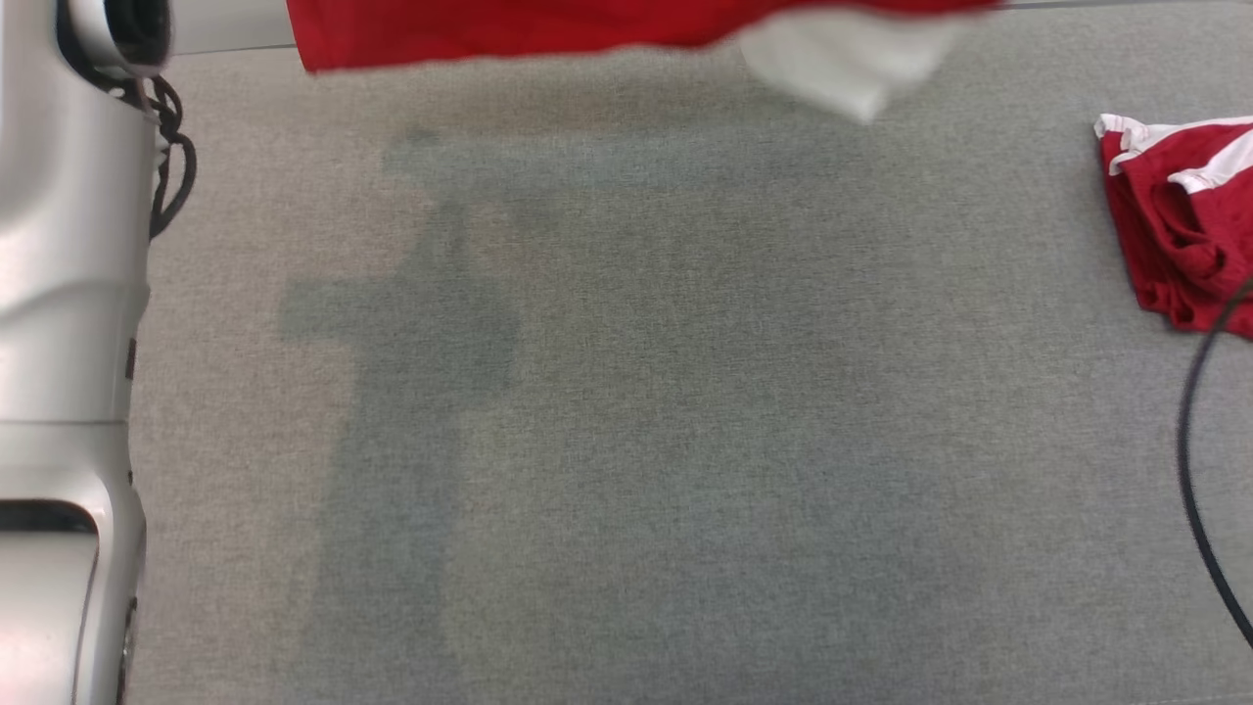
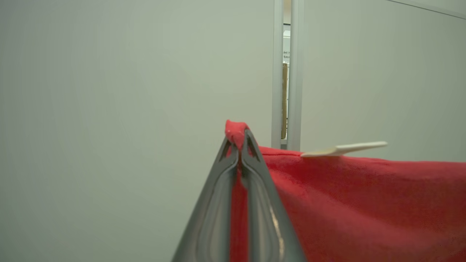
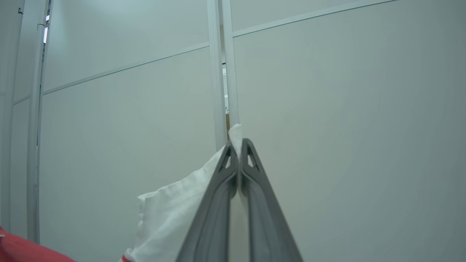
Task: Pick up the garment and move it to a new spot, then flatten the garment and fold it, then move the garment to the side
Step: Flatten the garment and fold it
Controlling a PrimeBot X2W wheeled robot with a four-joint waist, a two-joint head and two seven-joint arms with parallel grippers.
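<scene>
Aloft, red-and-white garment [image 1: 509, 29], left gripper [image 2: 239, 145] pinching its red edge, right gripper [image 3: 238, 145] pinching white corner.

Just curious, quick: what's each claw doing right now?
Left claw: shut on the garment, red edge.
Right claw: shut on the garment, white part.

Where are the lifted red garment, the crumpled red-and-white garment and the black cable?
lifted red garment [image 1: 509, 29], head view, red body.
crumpled red-and-white garment [image 1: 1175, 245], head view, red folds.
black cable [image 1: 1182, 441], head view, curved middle.
</scene>
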